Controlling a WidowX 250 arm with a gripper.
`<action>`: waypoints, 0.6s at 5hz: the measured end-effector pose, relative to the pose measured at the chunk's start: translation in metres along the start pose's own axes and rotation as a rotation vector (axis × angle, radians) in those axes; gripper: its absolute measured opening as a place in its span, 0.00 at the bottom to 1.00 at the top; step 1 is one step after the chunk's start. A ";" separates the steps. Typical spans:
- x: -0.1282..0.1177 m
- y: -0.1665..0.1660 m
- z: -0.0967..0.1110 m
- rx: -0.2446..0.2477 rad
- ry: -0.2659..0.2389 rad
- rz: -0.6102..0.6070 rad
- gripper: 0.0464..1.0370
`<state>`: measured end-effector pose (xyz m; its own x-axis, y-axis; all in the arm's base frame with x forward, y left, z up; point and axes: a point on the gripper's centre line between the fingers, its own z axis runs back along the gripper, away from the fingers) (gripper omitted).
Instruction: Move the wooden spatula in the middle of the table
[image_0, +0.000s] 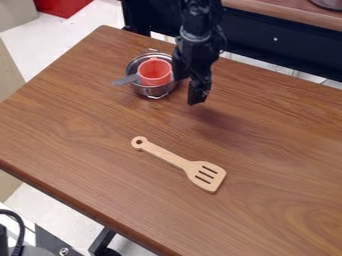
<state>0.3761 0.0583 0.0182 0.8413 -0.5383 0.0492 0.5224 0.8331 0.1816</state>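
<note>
The slotted wooden spatula (182, 162) lies camera-side of the metal pot (148, 91) — likely light, stiff, smoothish, best pinched mid-handle (163, 154). The black gripper (198, 96) hangs beside the pot — apart or together, I cannot tell.

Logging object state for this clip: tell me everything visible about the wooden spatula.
The pale wooden spatula lies flat on the brown wood-grain table. Its straight handle ends in a rounded tip with a hole, pointing to the view's upper left; the angular blade, with three parallel slots, points to the lower right. It looks whole and unmarked. Only the table touches it; the black two-finger gripper hangs apart from it, farther up the view.
</note>
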 end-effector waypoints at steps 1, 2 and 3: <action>-0.005 0.019 0.006 0.005 -0.006 0.077 0.96; -0.022 0.035 0.003 -0.019 -0.016 0.236 0.96; -0.047 0.051 0.011 -0.071 -0.003 0.441 0.96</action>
<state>0.3615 0.1245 0.0360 0.9853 -0.1303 0.1101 0.1225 0.9896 0.0748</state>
